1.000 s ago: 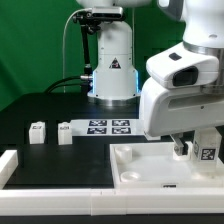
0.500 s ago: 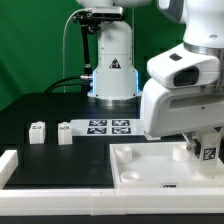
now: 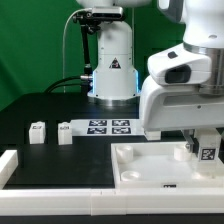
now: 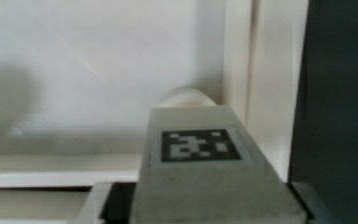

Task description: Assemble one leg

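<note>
The gripper [image 4: 197,204] was clamped on the leg [image 4: 197,146], jaws squeezing its flat sides, low over the white square board [image 3: 150,170] near its rim. It looked like light, stiff, slick plastic. Best held squarely on those flats.

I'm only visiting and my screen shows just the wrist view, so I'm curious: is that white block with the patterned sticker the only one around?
Observer: No. The gripper holds that leg, but a second leg and a third leg sit loose on the black table, toward the exterior view's left.
Operator: And the white surface behind it?
Observer: A large square board with a raised rim; the held leg is over its end toward the exterior view's right.
Operator: Anything else out there?
Observer: A flat marker board lies on the table beside the loose legs.
</note>
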Controlling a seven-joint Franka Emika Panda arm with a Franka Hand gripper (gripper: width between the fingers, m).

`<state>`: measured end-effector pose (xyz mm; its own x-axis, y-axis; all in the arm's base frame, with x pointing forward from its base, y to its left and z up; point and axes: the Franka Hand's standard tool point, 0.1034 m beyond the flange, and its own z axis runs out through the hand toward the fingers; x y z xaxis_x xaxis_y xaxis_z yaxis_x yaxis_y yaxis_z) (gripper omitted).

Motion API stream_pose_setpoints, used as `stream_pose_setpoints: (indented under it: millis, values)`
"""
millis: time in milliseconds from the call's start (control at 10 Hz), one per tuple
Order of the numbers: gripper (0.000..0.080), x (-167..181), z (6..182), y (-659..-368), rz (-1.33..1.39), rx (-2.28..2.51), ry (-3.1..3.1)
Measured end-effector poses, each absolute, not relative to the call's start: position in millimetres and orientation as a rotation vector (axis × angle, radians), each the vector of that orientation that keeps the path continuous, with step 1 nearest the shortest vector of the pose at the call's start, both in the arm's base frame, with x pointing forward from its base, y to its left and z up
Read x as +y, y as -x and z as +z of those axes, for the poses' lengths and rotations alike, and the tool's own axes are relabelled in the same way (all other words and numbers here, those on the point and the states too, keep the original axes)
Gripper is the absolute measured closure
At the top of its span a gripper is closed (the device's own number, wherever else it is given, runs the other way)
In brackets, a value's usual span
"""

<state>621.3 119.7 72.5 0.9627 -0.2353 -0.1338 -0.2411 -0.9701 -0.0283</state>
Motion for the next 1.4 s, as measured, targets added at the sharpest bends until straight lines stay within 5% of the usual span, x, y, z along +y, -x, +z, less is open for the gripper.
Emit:
stream_pose_setpoints:
  millis: [600,900,1100,1400]
  values:
    - [0.0509,116.8,71.5,-619.7,0.216,1.584,2.707]
    - [0.0508,116.6,71.5,-619.7,0.217,1.622,2.684]
    - [0.0190,116.9,71.4,-619.6,0.214,1.481,2.761]
    - [0.0153,116.9,71.7,-619.7,0.208,0.966,2.955]
